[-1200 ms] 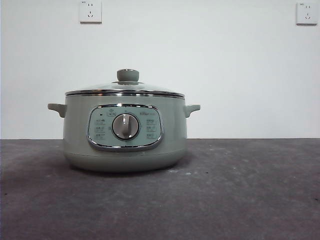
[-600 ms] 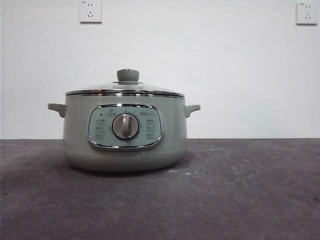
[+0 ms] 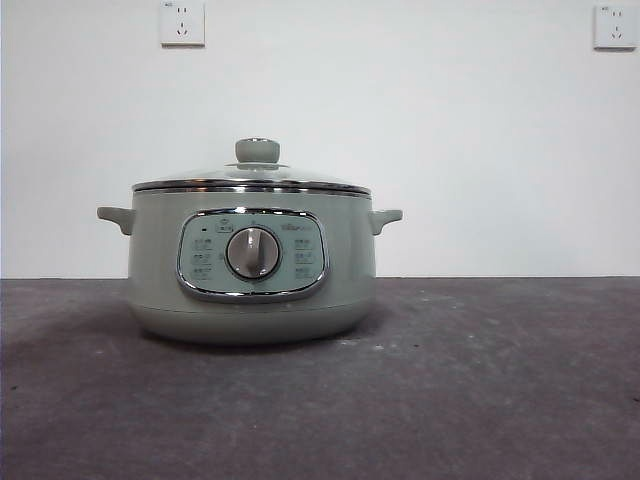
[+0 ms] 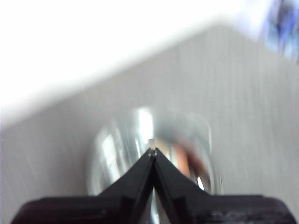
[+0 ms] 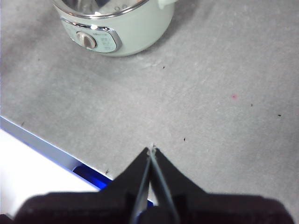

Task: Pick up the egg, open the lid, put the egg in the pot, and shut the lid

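Pale sage-green pot (image 3: 250,270) fills your front view, standing upright on the dark grey table (image 3: 480,390) against a white wall (image 3: 450,130). The glass lid (image 3: 250,180) sits closed on the pot's rim, its round green knob (image 3: 257,151) on top. You see the chrome-framed control panel (image 3: 252,255) facing the camera with the silver dial (image 3: 253,252) in its middle, and a small side handle (image 3: 116,218) on each flank. Two wall sockets (image 3: 182,22) sit high on the wall, one at each top corner. No arm shows here, and no egg either.

Left wrist view, heavily blurred: you get the left gripper (image 4: 152,151) with its black jaws pressed together at the tips, holding nothing. Behind them lies a shiny round metal-rimmed shape, the lid (image 4: 135,140) seen from above; an orange-brown smear shows inside the shine, too blurred to call. Grey table around it.

Right wrist view: the right gripper (image 5: 151,150) also has its jaws pressed together, empty, over bare grey table well apart from the pot (image 5: 126,32). You see the pot's panel and dial (image 5: 87,41) turned toward this gripper. The table's edge, with a blue strip (image 5: 51,151), runs close beside the jaws.
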`<state>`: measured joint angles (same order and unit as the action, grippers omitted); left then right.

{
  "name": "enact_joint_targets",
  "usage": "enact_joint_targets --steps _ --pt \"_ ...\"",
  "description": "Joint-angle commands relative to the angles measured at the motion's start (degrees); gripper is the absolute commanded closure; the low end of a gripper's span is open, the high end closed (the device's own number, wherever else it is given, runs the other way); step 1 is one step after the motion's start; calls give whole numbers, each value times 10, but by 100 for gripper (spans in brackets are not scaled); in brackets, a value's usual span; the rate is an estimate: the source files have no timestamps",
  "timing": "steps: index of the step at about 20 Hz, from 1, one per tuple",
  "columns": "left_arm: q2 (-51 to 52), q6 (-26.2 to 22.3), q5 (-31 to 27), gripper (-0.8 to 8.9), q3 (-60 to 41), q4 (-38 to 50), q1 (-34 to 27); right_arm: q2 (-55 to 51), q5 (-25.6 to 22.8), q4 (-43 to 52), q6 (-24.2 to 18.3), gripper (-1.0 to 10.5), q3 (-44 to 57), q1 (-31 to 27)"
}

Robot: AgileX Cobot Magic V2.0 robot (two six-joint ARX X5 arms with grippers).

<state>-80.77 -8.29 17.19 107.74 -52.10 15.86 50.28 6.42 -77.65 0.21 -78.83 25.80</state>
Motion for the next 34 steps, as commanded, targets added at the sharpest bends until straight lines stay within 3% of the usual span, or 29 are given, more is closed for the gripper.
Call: enact_joint_targets --steps 1,4,9,13,18,27,34 --pt "72 1 8 816 -51 99 -30 13 0 -13 2 946 3 0" --pt "172 2 10 816 -182 196 -107 37 -13 -13 2 946 3 0" --pt "355 -13 -10 816 -445 278 -209 67 -23 -13 2 946 3 0" --pt "498 -11 -39 816 -646 365 -222 92 -65 -13 2 946 3 0" --pt "641 8 -38 816 -830 384 -218 111 -81 -12 2 946 3 0" --pt "806 83 -100 816 -1049 385 -218 111 -96 -12 2 946 3 0" --pt "805 96 -123 816 -1064 403 -219 111 -99 -12 2 946 3 0"
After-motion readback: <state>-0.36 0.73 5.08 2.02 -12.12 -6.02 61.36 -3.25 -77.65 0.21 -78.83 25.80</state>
